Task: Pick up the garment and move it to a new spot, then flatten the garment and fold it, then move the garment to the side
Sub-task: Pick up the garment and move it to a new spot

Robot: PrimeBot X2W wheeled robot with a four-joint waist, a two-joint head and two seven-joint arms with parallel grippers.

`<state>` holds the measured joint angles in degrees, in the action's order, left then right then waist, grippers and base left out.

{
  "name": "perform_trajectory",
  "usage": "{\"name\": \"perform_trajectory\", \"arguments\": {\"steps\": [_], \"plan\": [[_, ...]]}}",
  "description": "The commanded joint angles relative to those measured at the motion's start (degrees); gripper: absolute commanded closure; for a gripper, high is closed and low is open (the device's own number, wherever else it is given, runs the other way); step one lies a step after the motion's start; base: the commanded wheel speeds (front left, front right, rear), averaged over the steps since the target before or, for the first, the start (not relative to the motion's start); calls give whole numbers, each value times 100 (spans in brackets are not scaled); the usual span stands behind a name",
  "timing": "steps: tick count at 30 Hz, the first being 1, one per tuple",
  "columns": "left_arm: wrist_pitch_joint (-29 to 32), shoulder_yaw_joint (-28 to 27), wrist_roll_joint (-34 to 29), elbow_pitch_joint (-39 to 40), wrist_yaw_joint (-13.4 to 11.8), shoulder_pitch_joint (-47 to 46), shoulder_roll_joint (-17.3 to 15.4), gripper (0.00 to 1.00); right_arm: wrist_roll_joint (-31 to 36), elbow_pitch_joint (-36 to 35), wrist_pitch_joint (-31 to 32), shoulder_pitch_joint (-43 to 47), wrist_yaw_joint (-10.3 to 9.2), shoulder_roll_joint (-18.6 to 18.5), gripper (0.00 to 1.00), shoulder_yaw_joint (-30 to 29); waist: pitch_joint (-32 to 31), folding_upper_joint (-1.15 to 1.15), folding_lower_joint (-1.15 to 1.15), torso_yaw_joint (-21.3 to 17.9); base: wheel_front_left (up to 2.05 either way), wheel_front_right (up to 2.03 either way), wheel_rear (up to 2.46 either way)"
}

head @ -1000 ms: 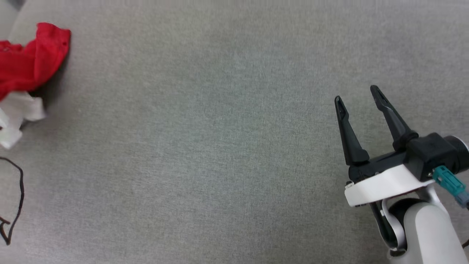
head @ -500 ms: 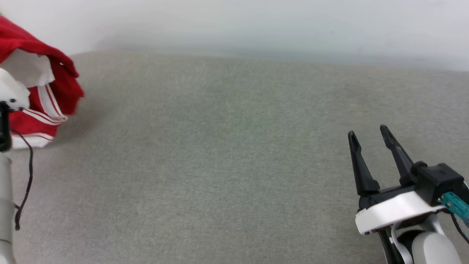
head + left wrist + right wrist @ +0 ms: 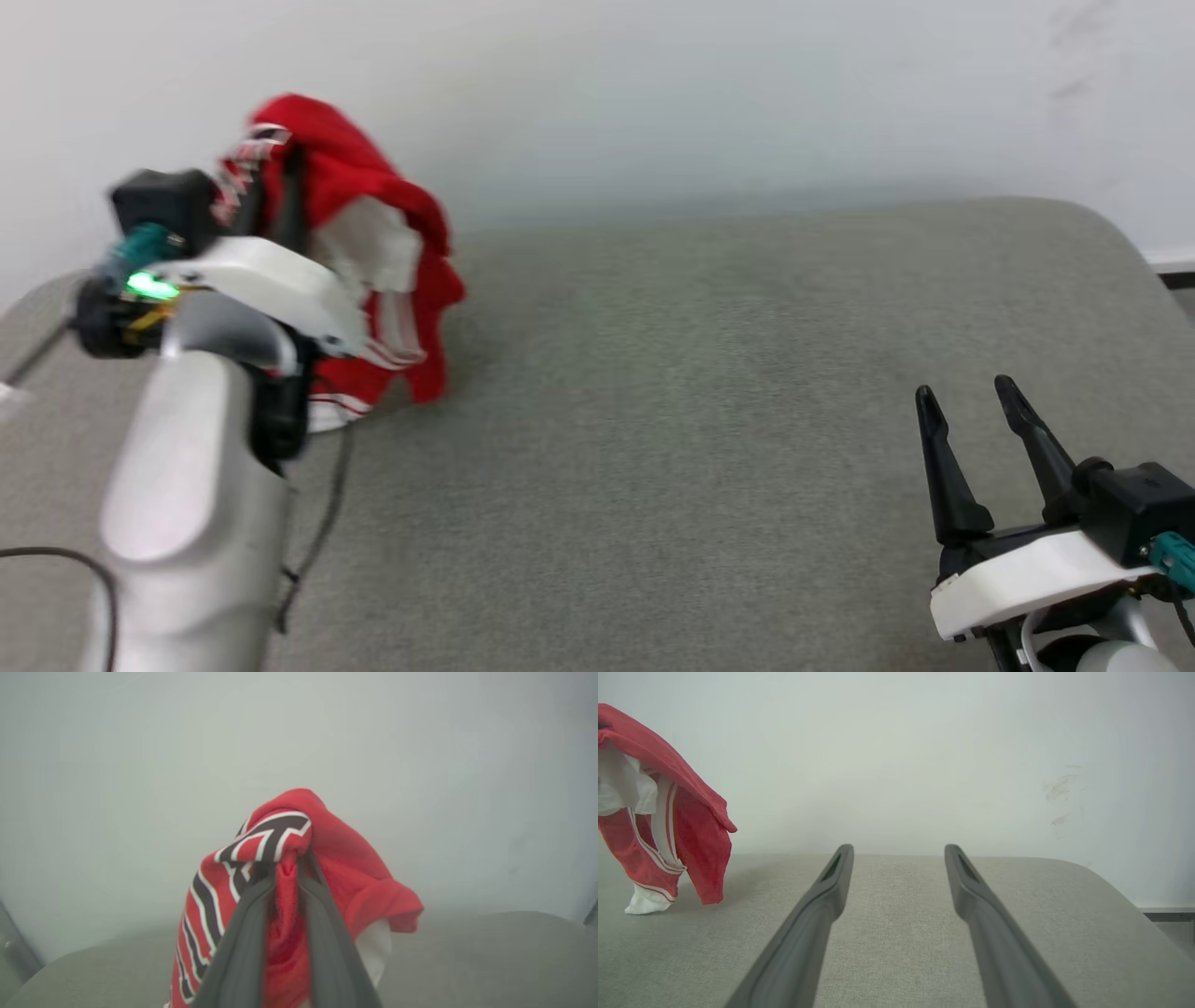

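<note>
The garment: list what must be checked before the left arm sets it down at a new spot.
1. Grip: ok. The left gripper has its jaws closed on a bunch of the garment.
2. Garment fully lifted: not ok. In the right wrist view its white lower end looks to touch the grey surface.
3. Right gripper free to help: ok. Its jaws are open, hold nothing and are well apart from the garment.
4. Room to lay it: ok. A wide stretch of grey surface lies between the garment and the right gripper.
5. Which part is gripped: cannot tell. The cloth is bunched.
</note>
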<state>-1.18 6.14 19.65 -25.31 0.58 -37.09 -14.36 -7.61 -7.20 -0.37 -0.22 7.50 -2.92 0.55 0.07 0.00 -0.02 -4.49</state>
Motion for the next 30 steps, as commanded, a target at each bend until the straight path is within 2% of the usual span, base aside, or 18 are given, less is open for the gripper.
{"name": "perform_trajectory", "arguments": {"steps": [1, 6, 10, 15, 20, 21, 22, 23, 24, 29, 30], "plan": [[26, 58, 28, 136, -3, 135, 85, 100, -7, -25, 18, 58, -2, 7, 0, 0, -28, 0, 2, -191, 0, 0, 0], [148, 478, 95, 738, 22, 640, 608, 100, -55, -94, 20, 43, -2, 8, 0, -1, 154, 0, 2, -460, 0, 0, 0], [159, 896, 108, 867, 85, 1091, 877, 100, -96, -91, -20, -33, -2, 7, 0, 21, 367, 0, 2, -617, 0, 0, 0], [218, 1551, 142, 686, 212, 1697, 1045, 100, -160, -30, -95, -107, -2, 7, 0, 50, 575, 0, 2, -682, 0, 0, 0], [262, 1999, 211, 373, 225, 2140, 1111, 100, -197, 38, -138, -173, -2, 7, 0, 81, 662, 0, 2, -636, 0, 0, 0], [237, 2083, 200, 328, 238, 2194, 1115, 96, -188, 50, -146, -181, -2, 7, 0, 77, 655, 0, 2, -601, 0, 0, 0], [221, 2146, 236, 307, 256, 2238, 1116, 62, -177, 60, -146, -191, -2, 8, 0, 80, 652, 0, 2, -571, 0, 0, 0], [203, 2262, 211, 287, 288, 2254, 1123, 10, -178, 81, -147, -191, -2, 7, 0, 69, 631, 0, 2, -527, 0, 0, 0], [162, 2326, 193, 311, 297, 2252, 1132, 0, -166, 91, -143, -193, -2, 7, 0, 67, 612, 0, 2, -490, 0, 0, 0], [-262, 2539, 129, 648, 273, 2136, 1139, 0, -119, 108, -103, -148, -2, 7, 0, 38, 427, 0, 2, -246, 0, 0, 0], [-455, 2506, 105, 855, 197, 2147, 1138, 0, -89, 99, -67, -109, -2, 6, 0, 34, 356, 0, 2, -152, 0, 0, 0]]}}
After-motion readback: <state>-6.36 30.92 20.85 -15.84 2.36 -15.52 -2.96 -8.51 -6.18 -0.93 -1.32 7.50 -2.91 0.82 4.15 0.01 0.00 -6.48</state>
